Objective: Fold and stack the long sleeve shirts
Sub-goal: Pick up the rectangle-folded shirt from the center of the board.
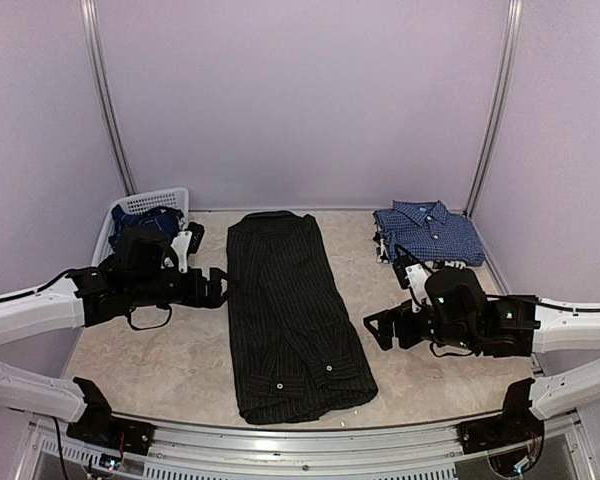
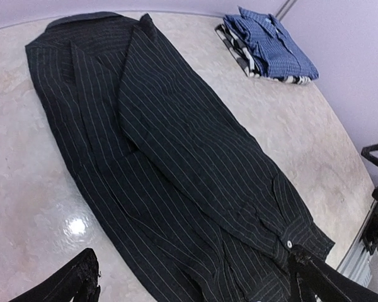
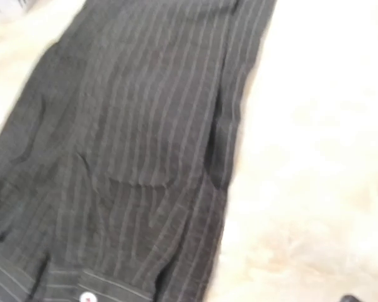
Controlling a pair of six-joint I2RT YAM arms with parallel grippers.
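Observation:
A black pinstriped long sleeve shirt (image 1: 292,310) lies lengthwise down the middle of the table, its sides folded in, collar at the far end and cuffs at the near end. It fills the left wrist view (image 2: 176,163) and the blurred right wrist view (image 3: 132,157). A folded blue-and-white checked shirt (image 1: 428,232) (image 2: 274,44) rests at the back right. A darker blue shirt (image 1: 145,220) sits in the basket. My left gripper (image 1: 222,287) (image 2: 195,261) hangs open at the black shirt's left edge. My right gripper (image 1: 372,333) stands open just right of it, holding nothing.
A white lattice basket (image 1: 160,195) stands at the back left corner. A black-and-white checked cloth (image 2: 239,55) shows under the folded blue checked shirt. Pale walls close in the table on three sides. Bare marbled tabletop (image 3: 315,157) lies on both sides of the black shirt.

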